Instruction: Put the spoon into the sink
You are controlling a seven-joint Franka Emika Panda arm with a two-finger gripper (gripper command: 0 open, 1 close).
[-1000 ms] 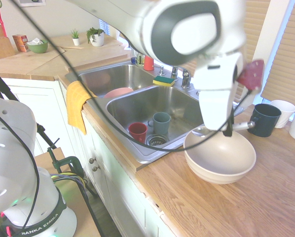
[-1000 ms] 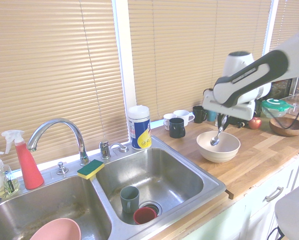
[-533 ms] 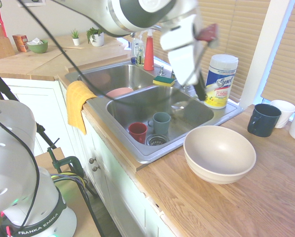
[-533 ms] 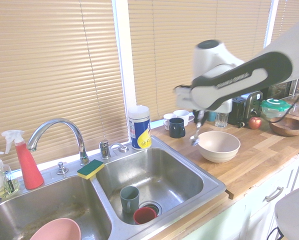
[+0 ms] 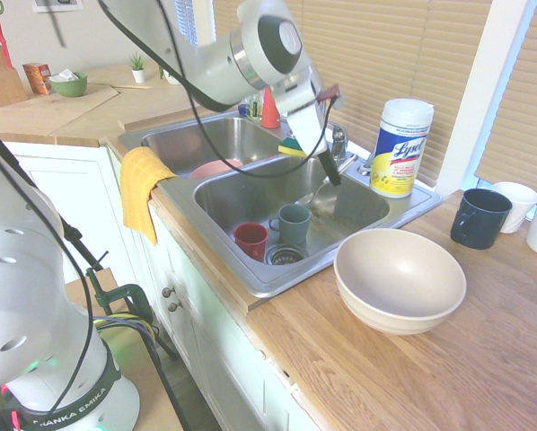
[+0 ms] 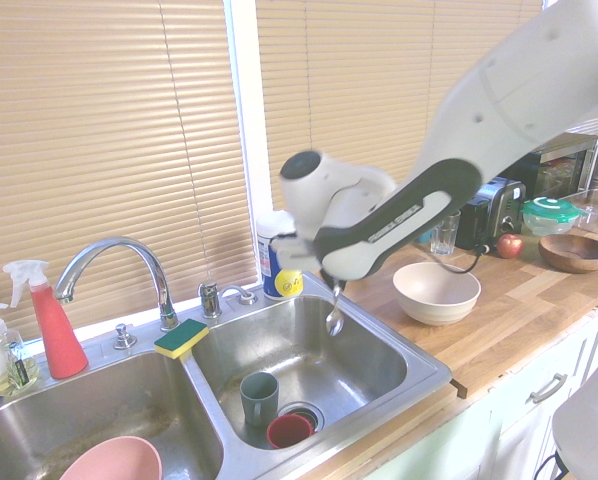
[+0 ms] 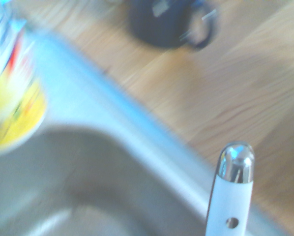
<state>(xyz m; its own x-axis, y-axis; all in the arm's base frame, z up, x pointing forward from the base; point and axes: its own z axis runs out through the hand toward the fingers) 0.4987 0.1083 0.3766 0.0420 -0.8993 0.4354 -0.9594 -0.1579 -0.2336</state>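
Gripper (image 6: pixel 331 287) pinches the spoon (image 6: pixel 333 316) above the kitchen counter's sink (image 6: pixel 379 345).

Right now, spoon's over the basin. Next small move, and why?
Probably lower a little, then open. The gripper holds the spoon hanging bowl-down over the sink basin, clear of the green cup and red cup by the drain. Releasing from this height would likely make it bounce.

Exterior views face the sink (image 5: pixel 277 193) from opposite ends; wrist view hangs close above.
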